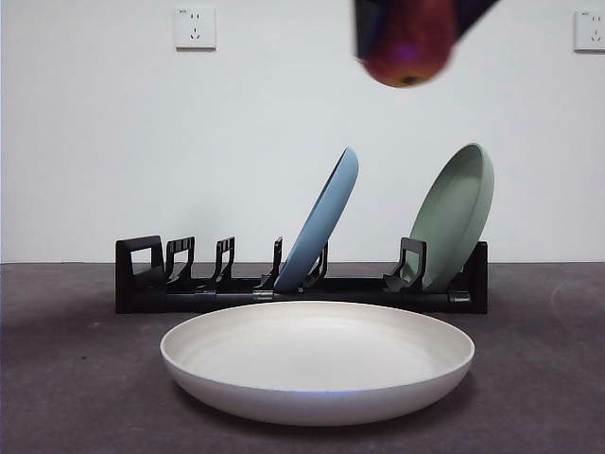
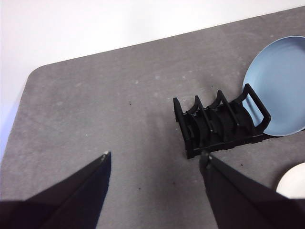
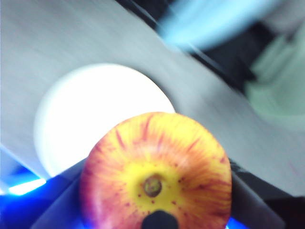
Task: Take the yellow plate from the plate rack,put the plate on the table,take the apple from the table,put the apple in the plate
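The table (image 1: 57,378) is a dark grey surface and everything stands on it. The plate rack (image 1: 189,288) is long, low and black, and I use it as the landmark. A blue plate (image 1: 326,218) leans in a slot near the middle of the rack, and a sage-green plate (image 1: 458,213) leans in a slot at the end of the rack. The yellow plate (image 1: 317,359) lies flat on the table just in front of the rack, near its middle, and it has nothing in it. The right gripper (image 1: 408,28) is high above the rack and the yellow plate, at the top edge of the front view, and its jaws are closed on the apple (image 3: 155,179). The apple hangs in the air over the yellow plate and does not touch it. The left gripper (image 2: 155,162) is high beside the empty end of the rack, with its jaws wide apart and holding nothing.
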`<state>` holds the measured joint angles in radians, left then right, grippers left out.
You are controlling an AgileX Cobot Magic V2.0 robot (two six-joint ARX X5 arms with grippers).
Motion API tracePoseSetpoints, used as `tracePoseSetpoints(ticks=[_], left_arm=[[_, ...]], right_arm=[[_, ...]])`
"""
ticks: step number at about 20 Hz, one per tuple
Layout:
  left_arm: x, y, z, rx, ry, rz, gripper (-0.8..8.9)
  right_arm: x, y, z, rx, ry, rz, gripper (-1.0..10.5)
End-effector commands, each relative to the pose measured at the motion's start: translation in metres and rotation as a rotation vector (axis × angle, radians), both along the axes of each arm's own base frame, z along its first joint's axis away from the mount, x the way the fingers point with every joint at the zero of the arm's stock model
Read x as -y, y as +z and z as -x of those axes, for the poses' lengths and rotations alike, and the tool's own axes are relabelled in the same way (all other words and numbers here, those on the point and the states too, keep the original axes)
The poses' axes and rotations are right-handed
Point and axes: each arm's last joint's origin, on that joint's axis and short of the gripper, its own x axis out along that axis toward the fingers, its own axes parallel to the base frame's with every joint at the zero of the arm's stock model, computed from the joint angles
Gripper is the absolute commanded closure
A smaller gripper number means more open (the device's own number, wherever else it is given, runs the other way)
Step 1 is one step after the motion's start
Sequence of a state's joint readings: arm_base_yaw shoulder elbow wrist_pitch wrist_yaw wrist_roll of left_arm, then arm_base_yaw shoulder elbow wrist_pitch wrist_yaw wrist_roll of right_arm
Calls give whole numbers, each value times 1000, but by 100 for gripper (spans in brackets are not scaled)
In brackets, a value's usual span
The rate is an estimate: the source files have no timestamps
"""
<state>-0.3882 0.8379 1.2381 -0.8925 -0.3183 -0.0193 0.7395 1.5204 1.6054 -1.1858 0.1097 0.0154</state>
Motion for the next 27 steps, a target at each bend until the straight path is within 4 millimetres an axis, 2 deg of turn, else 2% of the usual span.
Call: tracePoseSetpoints(ticks=[1, 4, 12, 16, 20, 27], left_arm=[[0, 0, 0, 6, -2, 8, 500], [0, -1, 0, 3, -5, 9, 500], [0, -1, 0, 2, -10, 3, 500], [0, -1, 0, 2, -11, 3, 500], [0, -1, 0, 2, -11, 3, 500], [0, -1, 0, -4, -11, 1, 500]], right_arm=[[-2, -9, 0, -17, -76, 3, 958], [-15, -32, 4, -30, -74, -14, 958], [-48, -121, 25, -17, 10, -75, 958], [-55, -157, 22, -57, 11, -25, 958], [-65, -184, 14, -80, 19, 11, 958], [-69, -198, 12, -107, 20, 34, 935]])
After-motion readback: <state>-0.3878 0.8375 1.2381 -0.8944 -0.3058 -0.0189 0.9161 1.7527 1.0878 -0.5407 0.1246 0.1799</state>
